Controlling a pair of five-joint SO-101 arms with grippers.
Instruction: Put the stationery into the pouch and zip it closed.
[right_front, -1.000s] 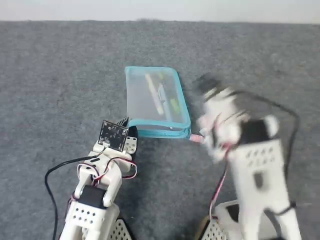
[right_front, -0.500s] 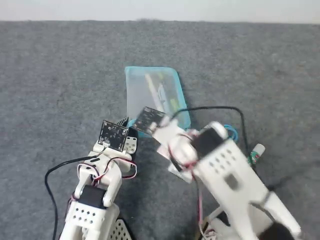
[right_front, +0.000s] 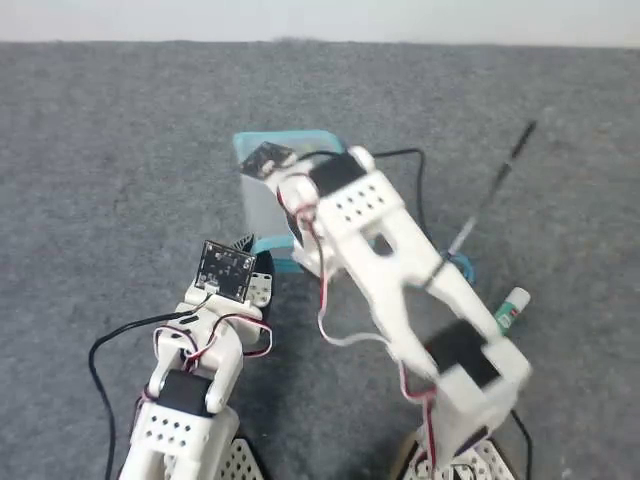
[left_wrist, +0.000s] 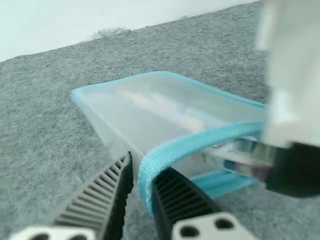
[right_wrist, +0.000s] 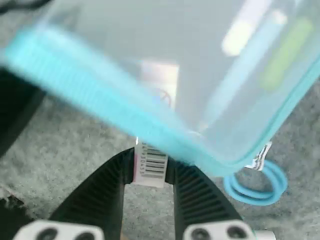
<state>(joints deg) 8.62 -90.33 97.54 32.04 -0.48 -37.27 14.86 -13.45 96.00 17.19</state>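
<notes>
Left gripper (left_wrist: 143, 172): pressed together on the teal zip edge of the pouch (left_wrist: 150, 105), at the near left corner of the mouth. As far as I can judge, it's holding the lip up so the mouth gapes.

Right gripper (right_wrist: 150, 161): pinching a white barcoded piece (right_wrist: 150, 169) right at the zip edge. I can't tell if the piece is past the lip or just under it.

Pouch: on the grey mat (right_front: 120, 150), in front of both arms. Its long axis runs away from the bases and the mouth is on the near side. In the high view the right arm is stretched over most of it.

Leftovers: 1 green-capped tube (right_front: 511, 307) is out on the mat, well apart from the pouch on its right side. A blue loop (right_front: 460, 267) lies between it and the pouch.

What the next move turns on: the mouth faces the bases, so the piece has to go in pointing away from me, along the pouch's long axis.

Nearer arm: the tube is on the right arm's side and the left one is busy, so the pickup is the right arm's job.

Progress: my guess is early-middle. The tube isn't in and the zip isn't closed yet.
</notes>
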